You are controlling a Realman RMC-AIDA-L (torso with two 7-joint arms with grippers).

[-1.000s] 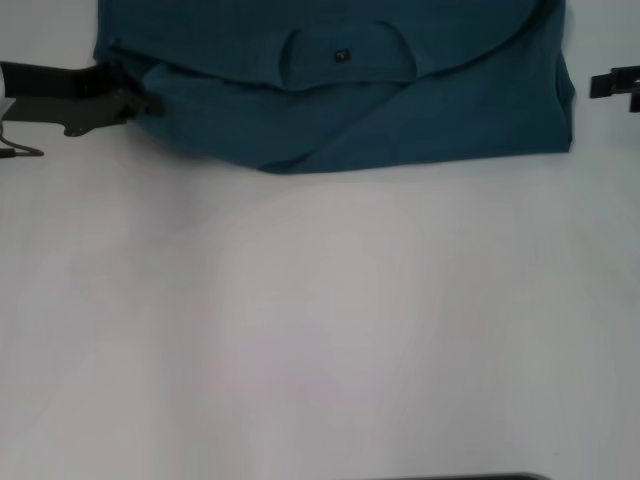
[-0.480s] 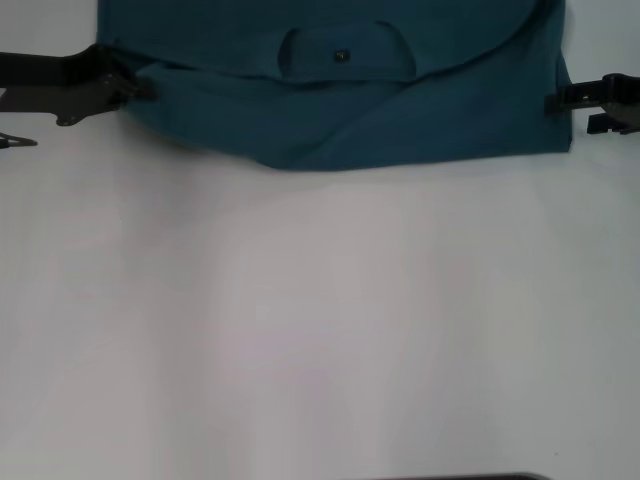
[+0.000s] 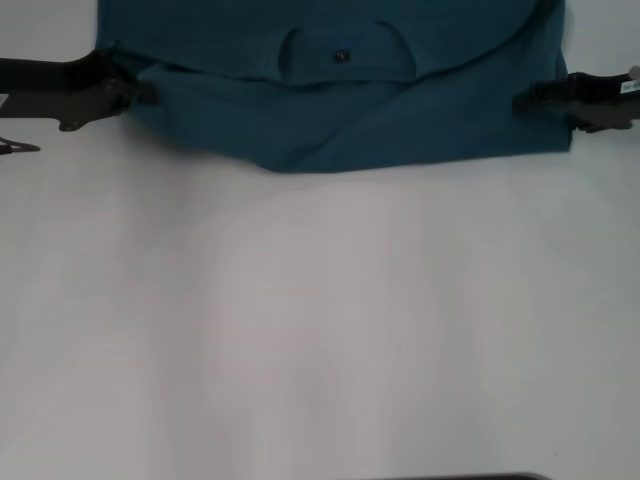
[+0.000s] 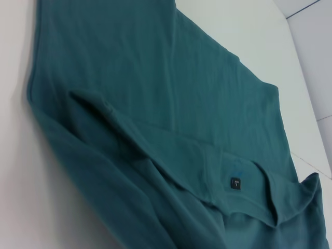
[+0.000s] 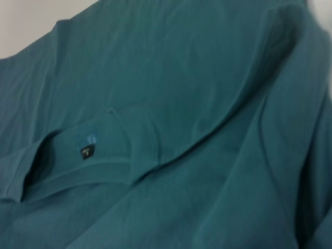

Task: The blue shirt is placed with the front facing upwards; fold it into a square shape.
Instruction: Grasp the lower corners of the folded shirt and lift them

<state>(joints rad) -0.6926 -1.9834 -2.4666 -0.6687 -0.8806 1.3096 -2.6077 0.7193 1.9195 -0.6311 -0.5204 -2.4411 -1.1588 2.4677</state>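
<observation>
The blue shirt (image 3: 340, 110) lies at the far side of the white table, folded over on itself, with its round collar and small dark label (image 3: 342, 55) facing up. My left gripper (image 3: 140, 93) is at the shirt's left edge, shut on bunched fabric there. My right gripper (image 3: 527, 100) reaches in from the right, and its tip lies over the shirt's right edge. The left wrist view shows the shirt (image 4: 155, 104) and its label (image 4: 236, 182) on the collar. In the right wrist view the shirt (image 5: 197, 78) fills the picture, with the label (image 5: 87, 152) close by.
The white table (image 3: 320, 320) stretches bare from the shirt's near hem toward me. A dark edge (image 3: 470, 477) shows at the bottom of the head view. In the left wrist view, the table's far edge (image 4: 306, 36) runs beside a pale floor.
My right gripper has moved left from the table's right side onto the shirt's right edge. The left gripper has stayed almost still at the shirt's left edge.
</observation>
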